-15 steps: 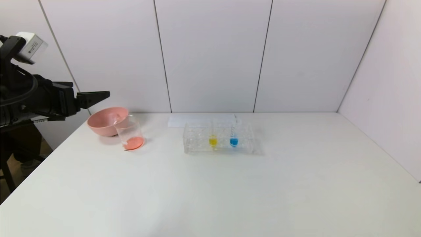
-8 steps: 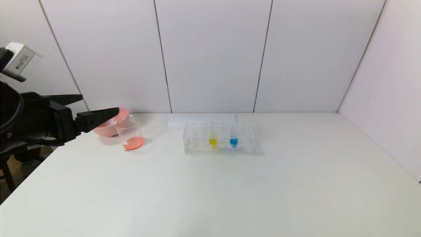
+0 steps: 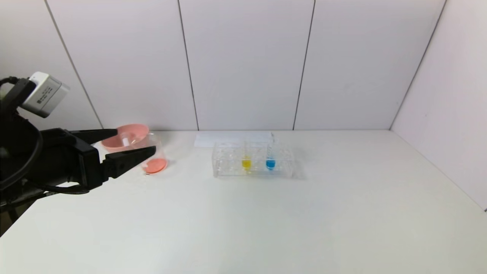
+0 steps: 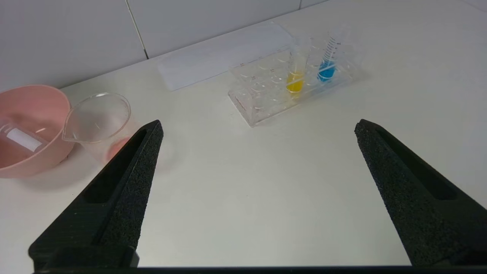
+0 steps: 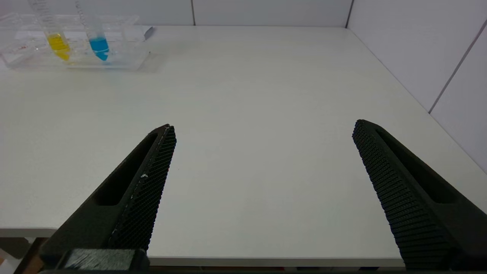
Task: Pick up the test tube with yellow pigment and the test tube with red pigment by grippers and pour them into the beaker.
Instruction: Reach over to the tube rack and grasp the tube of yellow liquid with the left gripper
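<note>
Yellow-pigment test tube (image 3: 246,161) is standing in the rack (image 3: 228,165), untouched.
Left end effector (image 3: 133,142) is hovering wide open, empty, beside the beaker (image 3: 152,154); right end effector (image 5: 262,131) is gaping open too.

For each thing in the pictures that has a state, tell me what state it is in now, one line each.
Small clear glass beaker: upright, red-orange liquid at bottom.
Round pink bowl: upright, an emptied clear tube lying inside.
Clear tube with yellow liquid: standing in rack.
Clear tube with blue liquid: standing in rack.
Clear rectangular rack: flat on table.
Left gripper: open, empty.
Right gripper: open, empty.
</note>
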{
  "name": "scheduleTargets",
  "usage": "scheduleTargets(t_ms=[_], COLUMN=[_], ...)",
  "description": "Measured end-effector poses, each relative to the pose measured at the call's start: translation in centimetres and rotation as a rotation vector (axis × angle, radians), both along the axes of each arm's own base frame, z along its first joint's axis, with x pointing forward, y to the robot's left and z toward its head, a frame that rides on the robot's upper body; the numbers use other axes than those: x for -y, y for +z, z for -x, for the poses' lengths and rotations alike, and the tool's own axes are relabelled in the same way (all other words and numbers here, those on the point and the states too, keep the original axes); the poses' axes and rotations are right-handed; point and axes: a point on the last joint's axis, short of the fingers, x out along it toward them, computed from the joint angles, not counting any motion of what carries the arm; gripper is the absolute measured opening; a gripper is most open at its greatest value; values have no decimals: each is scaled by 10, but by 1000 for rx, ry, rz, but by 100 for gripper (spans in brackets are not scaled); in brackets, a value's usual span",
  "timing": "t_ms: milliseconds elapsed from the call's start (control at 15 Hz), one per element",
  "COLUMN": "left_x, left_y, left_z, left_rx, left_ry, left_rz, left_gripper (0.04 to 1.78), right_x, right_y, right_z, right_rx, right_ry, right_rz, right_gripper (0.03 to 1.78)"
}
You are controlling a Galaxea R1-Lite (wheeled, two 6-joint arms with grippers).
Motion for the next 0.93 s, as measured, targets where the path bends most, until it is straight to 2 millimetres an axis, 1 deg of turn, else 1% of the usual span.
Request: scheduleTargets(t_ms=[200, 400, 733, 933], left_x=[8, 20, 43, 59], left_y=[-7, -16, -37, -51], left_z=[-6, -21, -51, -72], left_rx=[-1, 19, -8, 1], left_ry=[-32, -63, -113, -137], left_rz=[5, 33, 55, 80], left_gripper=[176, 176, 176, 176], right_x=[0, 0, 0, 0], right_y=[0, 0, 0, 0], right_z=[0, 0, 0, 0], right_rx=[0, 0, 0, 0], right_ry=[0, 0, 0, 0], right_rz=[0, 0, 0, 0], right_gripper=[170, 170, 170, 170])
